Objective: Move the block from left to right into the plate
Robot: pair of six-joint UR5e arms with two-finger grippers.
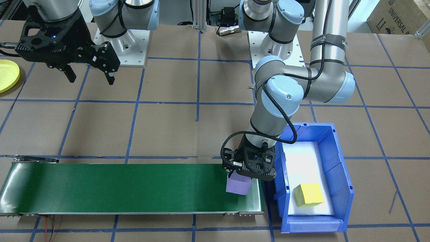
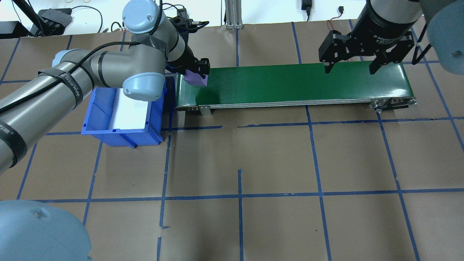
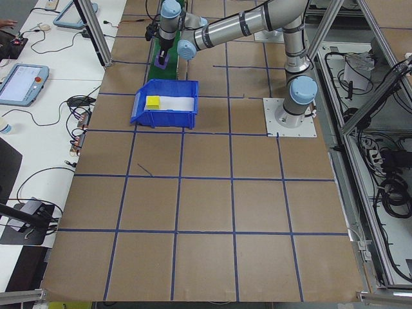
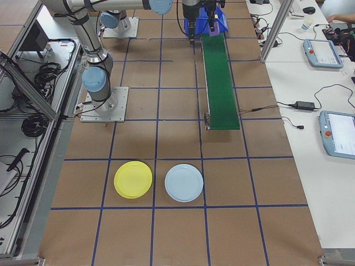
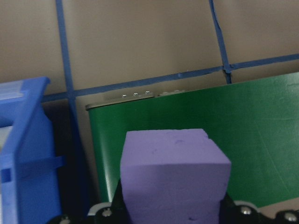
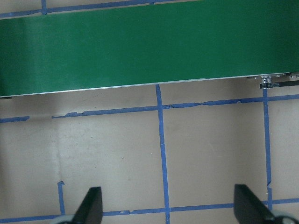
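Purple block (image 1: 238, 186) pinched between left gripper (image 1: 239, 175) jaws over green conveyor belt (image 1: 127, 188), right gripper (image 1: 90, 76) jaws spread, holding nothing, yellow plate (image 4: 133, 179) on counter well apart, carton (image 1: 396, 16) reading "UNIVERSAL"

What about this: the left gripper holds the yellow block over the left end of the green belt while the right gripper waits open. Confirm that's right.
Not quite: the block in the left gripper is purple, not yellow. The front-facing view shows the purple block held over the green belt, while the yellow block lies in the blue bin. The right gripper does wait open.
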